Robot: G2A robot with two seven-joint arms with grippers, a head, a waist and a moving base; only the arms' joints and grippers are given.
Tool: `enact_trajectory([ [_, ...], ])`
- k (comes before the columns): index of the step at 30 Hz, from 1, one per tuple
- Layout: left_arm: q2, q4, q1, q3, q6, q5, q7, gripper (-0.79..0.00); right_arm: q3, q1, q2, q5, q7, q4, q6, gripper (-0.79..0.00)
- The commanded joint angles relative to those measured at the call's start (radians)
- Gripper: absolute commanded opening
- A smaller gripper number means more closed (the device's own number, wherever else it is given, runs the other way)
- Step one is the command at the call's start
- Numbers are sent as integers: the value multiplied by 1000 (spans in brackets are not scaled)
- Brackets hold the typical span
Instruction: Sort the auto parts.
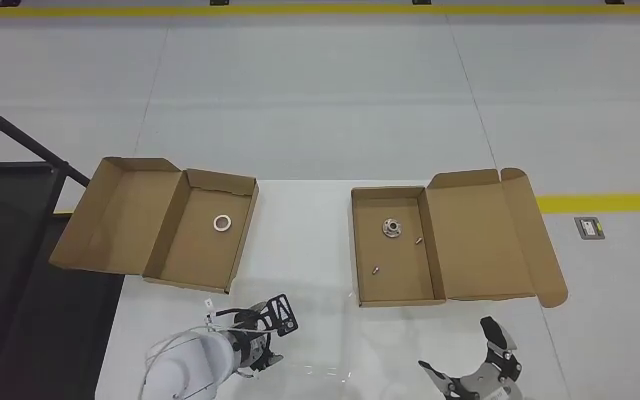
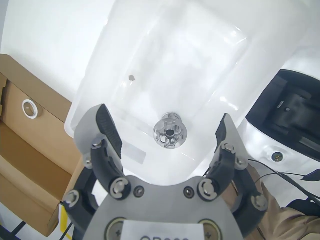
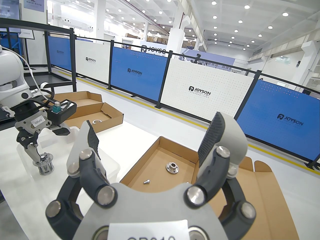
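Hanging low over the near left of the white bench (image 1: 300,250), the left gripper (image 2: 163,115) holds its jaws spread wide and grips nothing. From the right wrist, one of its fingers stands just beside the silver toothed metal pulley (image 2: 170,133), though contact cannot be made out. The pulley stands upright in a clear plastic tray (image 2: 100,51) whose see-through walls are hard to trace. A dark speck (image 2: 131,77) farther in is too small to identify. At the near right, the raised right gripper (image 3: 153,121) also has its jaws open and empty. Farther off, the left brown cardboard box (image 1: 195,255) holds a white ring (image 1: 222,223). The right brown cardboard box (image 1: 400,280) holds a silver flanged hub (image 1: 391,229), a small bolt (image 1: 377,268) and a second tiny fastener (image 1: 417,240).
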Motion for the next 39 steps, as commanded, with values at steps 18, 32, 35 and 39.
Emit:
enact_trajectory([
  [18, 1, 143, -87, 93, 216, -51, -218, 0, 0, 0, 0, 0, 0, 0, 0, 0],
  [32, 3, 215, -155, 157, 297, -89, -299, -37, 0, 0, 0, 0, 0, 0, 0, 0],
  [35, 4, 232, -171, 166, 309, -107, -312, -89, 0, 0, 0, 0, 0, 0, 0, 0],
  [39, 5, 254, -190, 176, 321, -121, -323, -135, 0, 0, 0, 0, 0, 0, 0, 0],
])
